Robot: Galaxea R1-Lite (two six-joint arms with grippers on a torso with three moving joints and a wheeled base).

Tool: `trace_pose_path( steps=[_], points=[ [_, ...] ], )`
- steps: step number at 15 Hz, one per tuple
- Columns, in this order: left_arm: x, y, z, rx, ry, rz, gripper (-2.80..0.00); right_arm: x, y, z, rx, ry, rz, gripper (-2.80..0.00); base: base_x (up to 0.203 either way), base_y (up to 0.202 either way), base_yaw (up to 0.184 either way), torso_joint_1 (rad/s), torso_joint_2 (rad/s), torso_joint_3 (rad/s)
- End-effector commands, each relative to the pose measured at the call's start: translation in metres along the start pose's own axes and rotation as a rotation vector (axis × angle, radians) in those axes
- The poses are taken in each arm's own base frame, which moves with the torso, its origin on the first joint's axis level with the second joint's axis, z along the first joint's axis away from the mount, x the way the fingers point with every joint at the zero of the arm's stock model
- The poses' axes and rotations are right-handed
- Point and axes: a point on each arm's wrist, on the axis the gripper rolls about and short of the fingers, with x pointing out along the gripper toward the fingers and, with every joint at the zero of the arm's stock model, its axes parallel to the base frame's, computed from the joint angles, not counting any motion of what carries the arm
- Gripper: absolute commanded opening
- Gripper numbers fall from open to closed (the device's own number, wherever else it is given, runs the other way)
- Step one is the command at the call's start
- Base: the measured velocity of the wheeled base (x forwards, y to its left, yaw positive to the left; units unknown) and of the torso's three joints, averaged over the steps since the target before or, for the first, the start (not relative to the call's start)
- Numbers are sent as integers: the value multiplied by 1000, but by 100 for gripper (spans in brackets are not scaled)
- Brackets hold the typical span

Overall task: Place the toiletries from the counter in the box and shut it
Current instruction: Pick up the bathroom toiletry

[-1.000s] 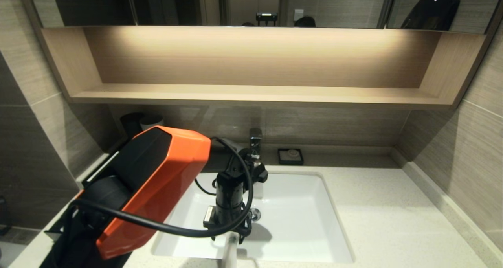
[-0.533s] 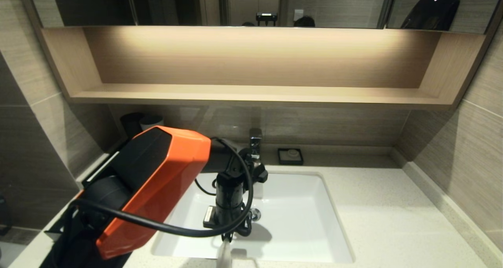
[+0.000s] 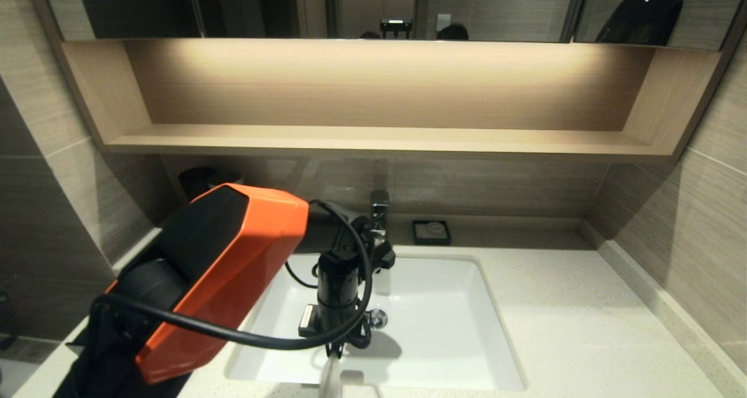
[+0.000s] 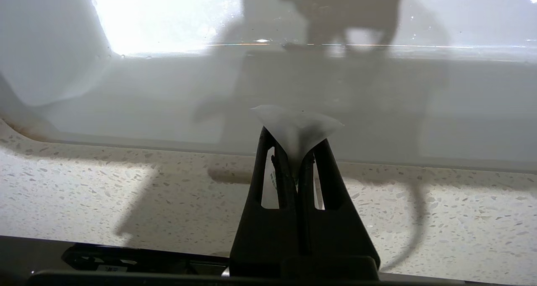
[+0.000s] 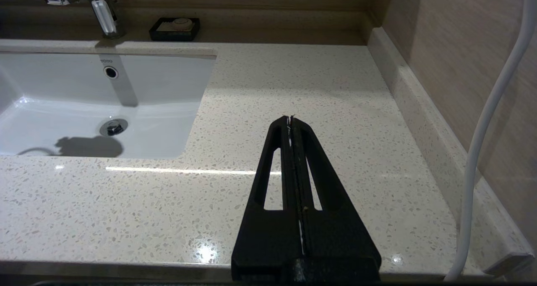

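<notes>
Toiletries packet (image 3: 330,380), a whitish wrapped stick, is at the counter's (image 3: 572,339) near edge in your head view, held by its end in the left gripper (image 3: 334,351), which hangs over the sink's (image 3: 443,322) front rim. A small black soap dish (image 3: 431,232) stands behind the basin beside the tap (image 3: 379,208).

Your left wrist view shows the left gripper (image 4: 295,152) pinched tight on the packet's (image 4: 295,124) wrap end, which flares out past the fingertips (image 4: 268,143) above the speckled counter (image 4: 126,193).

Your right wrist view shows the right gripper (image 5: 290,122) with its fingers pressed together and holding nothing, parked above bare counter (image 5: 293,80) right of the sink (image 5: 63,110).
</notes>
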Motion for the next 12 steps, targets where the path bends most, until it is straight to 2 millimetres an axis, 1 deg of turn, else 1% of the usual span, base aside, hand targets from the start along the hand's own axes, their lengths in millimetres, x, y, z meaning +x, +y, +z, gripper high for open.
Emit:
trace_pose_path(
  steps=[1,4,6,9,12],
  points=[
    [-14,6,-1,-15,-24,-12,-280,0,0,0,0,-1,0,-280,0,0,0,0,0,0],
    [-39,15,-5,-23,-66,-33,-280,0,0,0,0,0,-1,-280,0,0,0,0,0,0],
    [-56,28,-6,-41,-89,-41,-280,0,0,0,0,0,-1,-280,0,0,0,0,0,0],
    [-81,60,-4,-92,-133,-32,-280,0,0,0,0,0,1,-280,0,0,0,0,0,0],
    [-102,104,-3,-158,-171,1,-280,0,0,0,0,0,-1,-280,0,0,0,0,0,0]
  ],
)
